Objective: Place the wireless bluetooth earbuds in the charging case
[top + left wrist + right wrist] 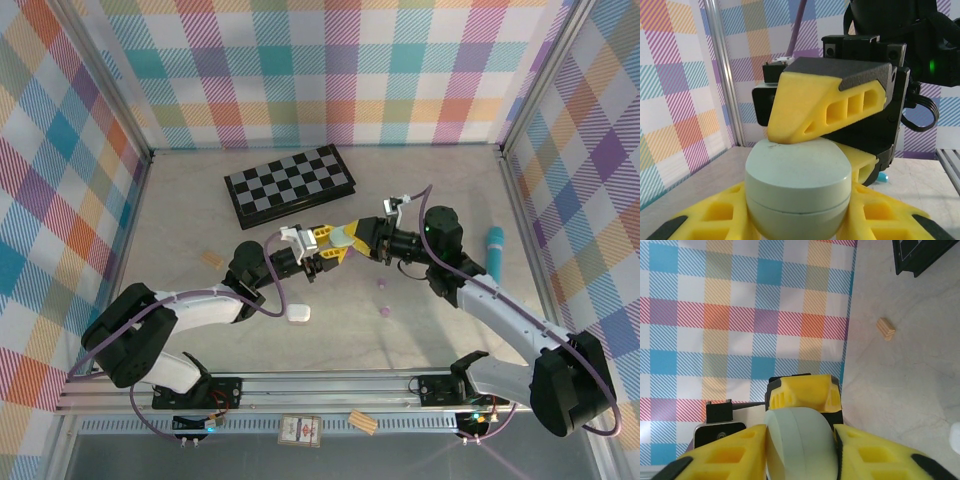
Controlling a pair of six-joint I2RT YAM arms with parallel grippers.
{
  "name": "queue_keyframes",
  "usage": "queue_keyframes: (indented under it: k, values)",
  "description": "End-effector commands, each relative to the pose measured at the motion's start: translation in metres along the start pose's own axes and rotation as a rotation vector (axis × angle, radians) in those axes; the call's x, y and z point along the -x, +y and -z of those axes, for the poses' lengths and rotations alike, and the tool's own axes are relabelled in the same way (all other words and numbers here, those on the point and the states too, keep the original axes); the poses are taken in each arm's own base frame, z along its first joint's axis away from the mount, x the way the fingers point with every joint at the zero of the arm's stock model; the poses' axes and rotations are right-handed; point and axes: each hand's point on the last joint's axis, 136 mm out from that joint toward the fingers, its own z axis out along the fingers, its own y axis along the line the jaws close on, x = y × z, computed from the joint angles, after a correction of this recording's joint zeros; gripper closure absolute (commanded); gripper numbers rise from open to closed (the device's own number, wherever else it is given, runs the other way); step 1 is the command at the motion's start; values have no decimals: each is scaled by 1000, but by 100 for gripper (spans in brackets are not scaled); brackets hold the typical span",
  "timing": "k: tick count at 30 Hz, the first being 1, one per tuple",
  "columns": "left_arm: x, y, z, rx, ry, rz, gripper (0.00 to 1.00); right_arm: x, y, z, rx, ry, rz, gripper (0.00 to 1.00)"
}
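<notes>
A closed mint-green charging case (345, 236) hangs above the table's middle, held from both sides. My left gripper (326, 245) is shut on its sides; in the left wrist view the case (797, 175) sits between my left gripper (797, 212)'s yellow fingers, with the right gripper's upper finger (825, 107) pressing on its lid. My right gripper (360, 237) clamps the case (800, 440) across lid and base, seen between the fingers of my right gripper (800, 455). Two lilac earbuds (381, 284) (385, 311) lie on the table below. The other earbuds are out of view.
A white case (297, 314) lies near the left arm. A checkerboard (290, 182) sits at the back, a teal object (495, 250) at the right, a small wooden block (210, 260) at the left. A card box (300, 430) and another block (364, 422) rest on the front rail.
</notes>
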Motion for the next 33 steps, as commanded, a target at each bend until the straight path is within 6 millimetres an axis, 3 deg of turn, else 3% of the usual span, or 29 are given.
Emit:
queue_keyframes:
  k: [1, 7, 14, 20, 24, 29, 33]
  values:
    - [18, -9, -5, -35, -47, -18, 69, -3, 15, -1, 55, 14, 44, 67]
    - [18, -9, -5, -34, -49, -18, 69, -3, 12, -4, 59, 27, 37, 60]
    - [17, -8, -6, -33, -45, -16, 68, -2, 11, -4, 52, 22, 41, 77]
    - [14, -8, -5, -27, -38, -13, 64, -1, 4, -3, 30, 1, 44, 86]
    - [13, -8, -2, -20, -27, -18, 45, 7, -7, 2, -28, -62, 63, 88]
    - [-3, -11, 10, 0, 62, -21, 12, 27, -44, 20, -190, -166, 100, 88]
    - [-23, -15, 26, 17, 155, -1, 0, 51, -80, 36, -295, -236, 91, 90]
